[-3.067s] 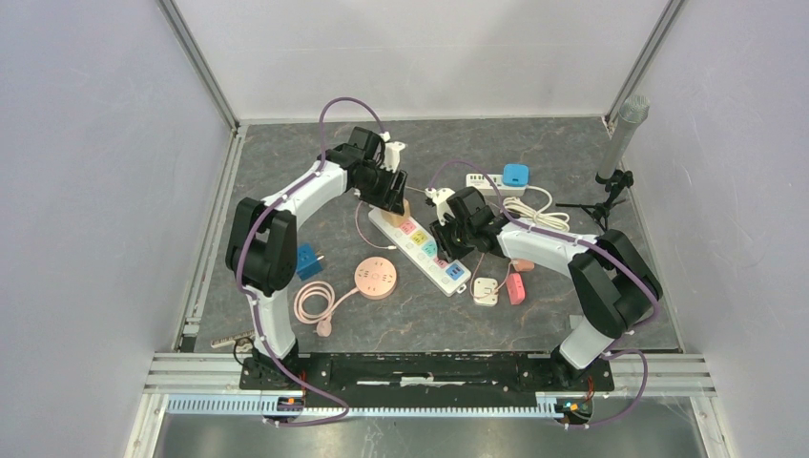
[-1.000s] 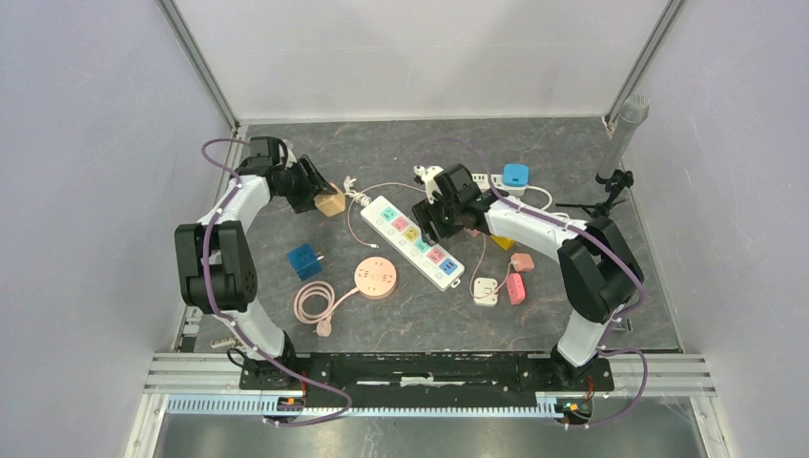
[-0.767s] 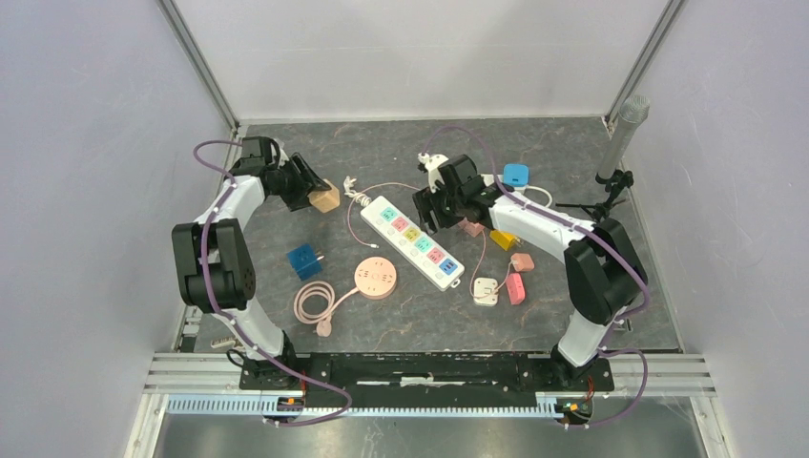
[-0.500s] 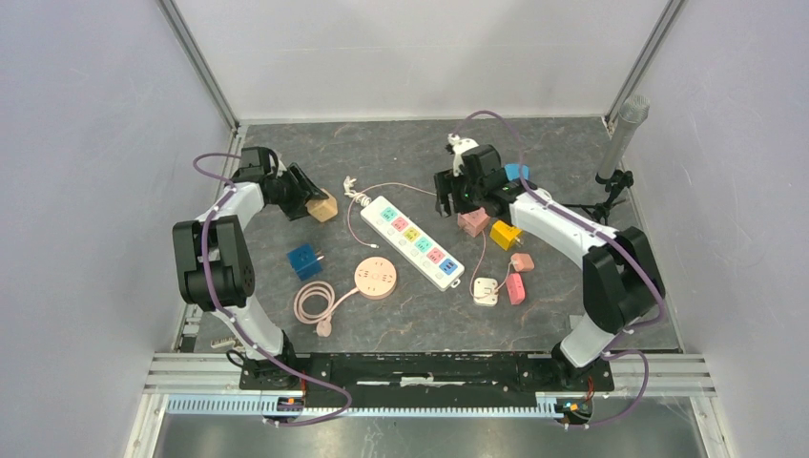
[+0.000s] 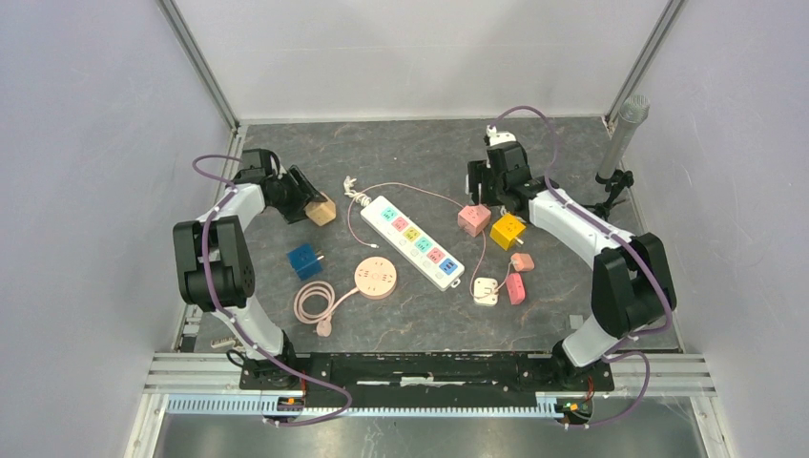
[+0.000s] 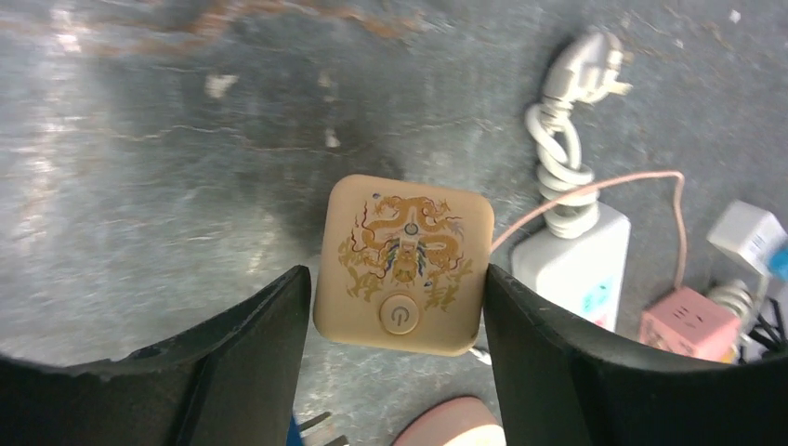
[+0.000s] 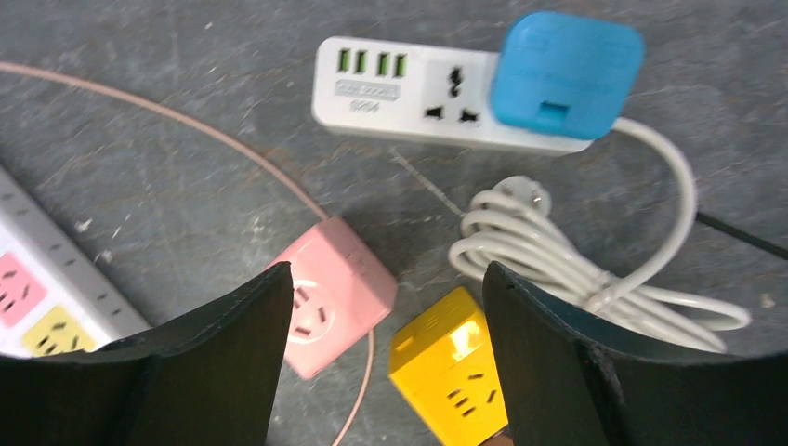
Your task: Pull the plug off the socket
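Observation:
The tan cube plug (image 5: pixel 321 210) with a dragon print (image 6: pixel 402 263) is just being let go above the grey table, off the socket and left of it. The socket is a white power strip (image 5: pixel 413 242) with coloured outlets, and its end (image 6: pixel 576 265) shows at the right of the left wrist view. My left gripper (image 5: pixel 310 202) (image 6: pixel 395 279) is open, with the plug between its fingers and a thin gap on each side. My right gripper (image 5: pixel 485 189) (image 7: pixel 386 279) hangs open and empty over a pink cube socket (image 7: pixel 334 307) and a yellow cube (image 7: pixel 451 367).
A white USB strip (image 7: pixel 437 84) with a blue adapter (image 7: pixel 567 74) and a coiled white cable (image 7: pixel 558 251) lies at the back right. A blue cube (image 5: pixel 304 260), a round pink socket (image 5: pixel 375 279) and small plugs (image 5: pixel 516 286) lie in front. A grey post (image 5: pixel 622 134) stands far right.
My left arm carried the tan plug off the strip to the left, lowered it and widened its jaws. My right arm left the strip and swung to the back right.

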{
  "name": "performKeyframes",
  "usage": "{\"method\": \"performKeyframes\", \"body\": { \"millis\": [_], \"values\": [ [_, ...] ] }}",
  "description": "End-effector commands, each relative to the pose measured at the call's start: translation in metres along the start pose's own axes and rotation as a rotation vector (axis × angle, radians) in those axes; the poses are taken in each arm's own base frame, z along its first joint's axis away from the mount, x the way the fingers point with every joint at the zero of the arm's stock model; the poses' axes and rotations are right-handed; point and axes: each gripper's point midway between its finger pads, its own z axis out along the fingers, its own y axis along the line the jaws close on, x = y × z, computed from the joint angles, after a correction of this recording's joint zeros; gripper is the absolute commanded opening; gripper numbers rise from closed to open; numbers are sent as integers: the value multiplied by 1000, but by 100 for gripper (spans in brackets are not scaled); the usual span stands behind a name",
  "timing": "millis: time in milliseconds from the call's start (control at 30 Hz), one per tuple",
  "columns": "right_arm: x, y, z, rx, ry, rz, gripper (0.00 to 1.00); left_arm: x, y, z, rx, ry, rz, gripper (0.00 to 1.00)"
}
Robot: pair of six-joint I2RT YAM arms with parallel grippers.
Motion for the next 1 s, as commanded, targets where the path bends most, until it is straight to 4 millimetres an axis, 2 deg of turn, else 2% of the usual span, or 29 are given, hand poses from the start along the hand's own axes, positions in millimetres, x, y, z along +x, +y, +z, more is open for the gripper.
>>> {"method": "performKeyframes", "body": {
  "millis": [0, 67, 100, 133, 267, 400, 500, 733, 967],
  "values": [
    [-30, -23, 5, 110, -48, -8, 80, -28, 15, -27, -138, -109, 73, 76],
    [-33, -32, 9, 142, -49, -15, 84, -29, 16, -32, -147, -118, 89, 81],
    [-36, -37, 10, 161, -55, -18, 87, -29, 16, -34, -148, -121, 97, 98],
    [-39, -42, 12, 175, -62, -20, 90, -29, 16, -35, -150, -121, 103, 100],
    [-49, -59, 18, 221, -81, -24, 95, -35, 13, -45, -154, -147, 114, 100],
    [-56, -83, 30, 268, -74, 12, 96, -46, 1, -61, -134, -197, 129, 100],
    [-57, -93, 43, 262, -59, 40, 97, -56, -8, -72, -124, -220, 148, 100],
    [-56, -99, 72, 178, -36, 90, 96, -72, -22, -95, -124, -270, 160, 100],
    [-62, -96, 95, 144, -16, 90, 96, -87, -18, -114, -183, -356, 185, 100]
  ]
}}
